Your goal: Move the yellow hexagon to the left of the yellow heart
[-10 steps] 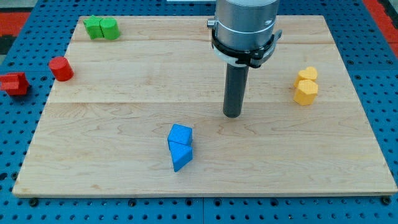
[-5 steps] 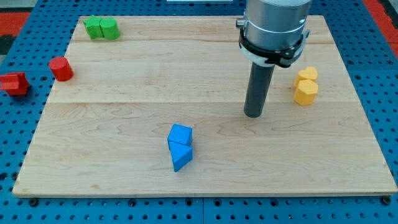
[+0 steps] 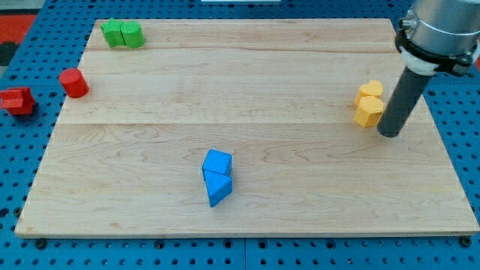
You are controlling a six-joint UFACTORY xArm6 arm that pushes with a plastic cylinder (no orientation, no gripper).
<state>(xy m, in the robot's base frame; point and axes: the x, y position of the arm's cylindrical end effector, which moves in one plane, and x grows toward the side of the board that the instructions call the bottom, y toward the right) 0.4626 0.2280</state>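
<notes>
Two yellow blocks stand touching near the board's right edge. The upper one looks like the yellow heart [image 3: 370,90]. The lower one looks like the yellow hexagon [image 3: 367,112]. My dark rod comes down from the view's top right. My tip [image 3: 389,135] rests on the board just right of the hexagon and slightly below it, very close to its right side. I cannot tell whether it touches the block.
Two green blocks [image 3: 122,34] sit together at the board's top left. A red cylinder [image 3: 73,82] stands on the left edge, and another red block [image 3: 17,100] lies off the board. Two blue blocks [image 3: 217,177] touch at the bottom centre.
My rod has moved from the board's centre to the view's right, passing below the yellow blocks to their right side. No block has moved.
</notes>
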